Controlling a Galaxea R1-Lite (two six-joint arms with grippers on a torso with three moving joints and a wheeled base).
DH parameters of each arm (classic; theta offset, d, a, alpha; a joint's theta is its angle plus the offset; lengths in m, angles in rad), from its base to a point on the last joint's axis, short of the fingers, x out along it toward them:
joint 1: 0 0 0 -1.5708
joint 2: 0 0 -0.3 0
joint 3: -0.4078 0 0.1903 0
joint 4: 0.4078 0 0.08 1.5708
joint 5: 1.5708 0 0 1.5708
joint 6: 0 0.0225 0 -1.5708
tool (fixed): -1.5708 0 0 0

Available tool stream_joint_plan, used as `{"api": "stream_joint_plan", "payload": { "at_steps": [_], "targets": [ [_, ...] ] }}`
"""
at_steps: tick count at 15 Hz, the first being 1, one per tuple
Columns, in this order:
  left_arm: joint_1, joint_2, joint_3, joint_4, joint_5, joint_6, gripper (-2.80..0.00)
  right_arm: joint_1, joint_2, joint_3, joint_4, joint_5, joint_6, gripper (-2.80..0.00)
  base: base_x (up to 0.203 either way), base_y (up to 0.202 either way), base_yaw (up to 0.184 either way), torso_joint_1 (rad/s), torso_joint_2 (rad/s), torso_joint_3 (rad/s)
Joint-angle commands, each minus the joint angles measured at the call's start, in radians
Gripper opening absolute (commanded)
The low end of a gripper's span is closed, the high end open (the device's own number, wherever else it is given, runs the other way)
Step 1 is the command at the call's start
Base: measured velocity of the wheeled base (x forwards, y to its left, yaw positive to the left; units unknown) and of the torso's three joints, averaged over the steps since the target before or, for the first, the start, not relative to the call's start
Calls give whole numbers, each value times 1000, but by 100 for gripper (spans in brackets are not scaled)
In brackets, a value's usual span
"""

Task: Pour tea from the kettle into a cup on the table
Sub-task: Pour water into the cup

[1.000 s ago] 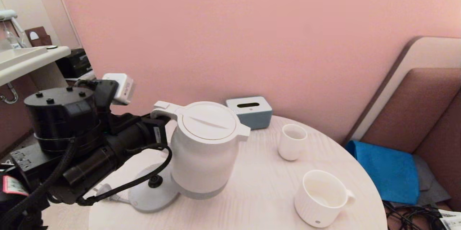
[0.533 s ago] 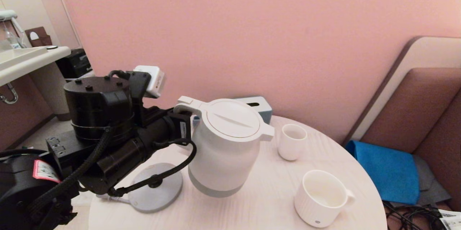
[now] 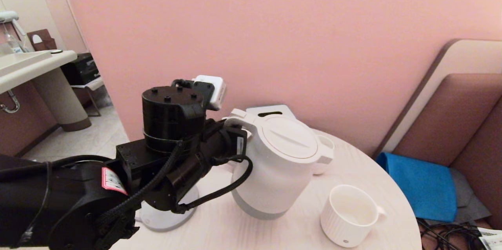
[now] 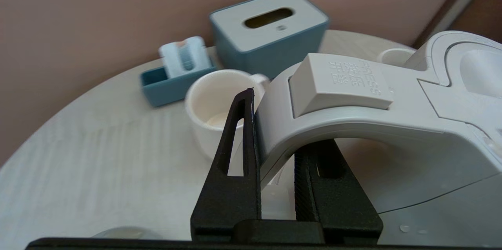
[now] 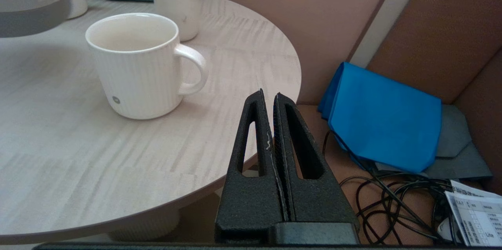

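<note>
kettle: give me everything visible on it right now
The kettle is large, white and plastic-looking, with a grey band round its foot, a flat round lid, a short spout and a loop handle carrying a grey push tab with raised lettering. The lid is shut. It hangs above the table, off its round base, roughly upright, spout toward the ribbed cup without reaching it. Only the left gripper touches it, shut on the handle. A few droplets sit on its wall. Contents not visible.
</note>
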Motion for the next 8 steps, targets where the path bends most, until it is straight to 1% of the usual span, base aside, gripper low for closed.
{"api": "stream_joint_plan", "payload": {
  "at_steps": [1,4,5,6,8],
  "targets": [
    [-29,22,-12,5,2,-1,-280,1,0,0,0,1,-1,-280,0,0,0,0,0,0],
    [-62,19,-13,41,4,1,-280,0,0,1,0,1,-1,-280,0,0,0,0,0,0],
    [-64,18,-13,42,4,17,-280,0,0,0,0,1,-1,-280,0,0,0,0,0,0],
    [-64,19,-15,40,4,46,-280,0,0,-1,0,1,-1,-280,0,0,0,0,0,0],
    [-64,26,-44,43,3,68,-280,0,0,-1,0,1,-1,-280,0,0,0,0,0,0]
  ]
}}
